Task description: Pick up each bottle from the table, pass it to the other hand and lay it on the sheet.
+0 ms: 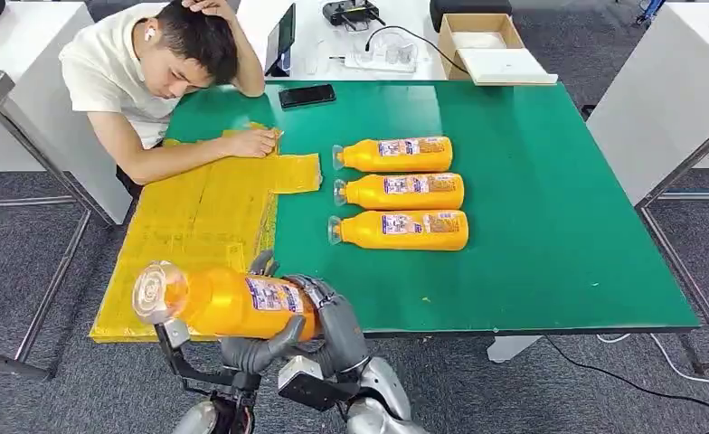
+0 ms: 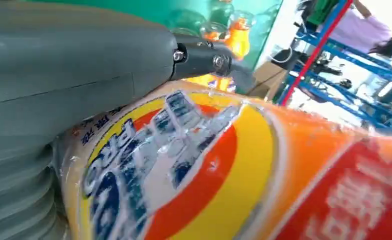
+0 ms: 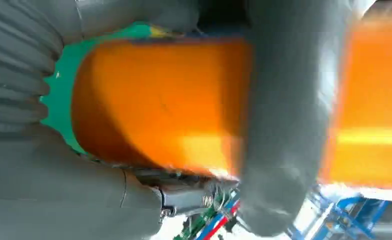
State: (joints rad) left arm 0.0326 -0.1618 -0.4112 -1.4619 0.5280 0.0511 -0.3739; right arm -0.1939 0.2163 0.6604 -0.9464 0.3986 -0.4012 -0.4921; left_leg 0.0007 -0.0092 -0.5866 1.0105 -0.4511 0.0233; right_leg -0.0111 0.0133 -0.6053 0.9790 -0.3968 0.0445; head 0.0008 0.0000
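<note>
1. A held bottle (image 1: 220, 301) of orange liquid lies on its side in the air just past the near edge of the green worktop (image 1: 550, 226), its cap end pointing away from the three bottles on the worktop and its base towards the robot's hands.
2. The right hand (image 1: 333, 316) wraps the bottle's base end, with its fingers (image 3: 289, 125) curled round the orange body in the right wrist view, so this hand grips the bottle.
3. The left hand (image 1: 256, 348) sits under the same bottle, a grey thumb pressed against the labelled side; in the left wrist view its fingers (image 2: 204, 57) lie along the label. Whether they close fully round the bottle I cannot tell.
4. The yellow sheet (image 1: 206, 217) covers the worktop's edge on the held bottle's cap side, running from near the robot to the far side.
5. Three more bottles (image 1: 401, 192) lie side by side in a row on the green worktop, well beyond the held bottle, caps pointing towards the sheet.
6. A person (image 1: 165, 72) leans on the far end of the sheet, one hand resting on it.
7. A black phone (image 1: 307, 95) lies on the worktop beyond the row of bottles.
</note>
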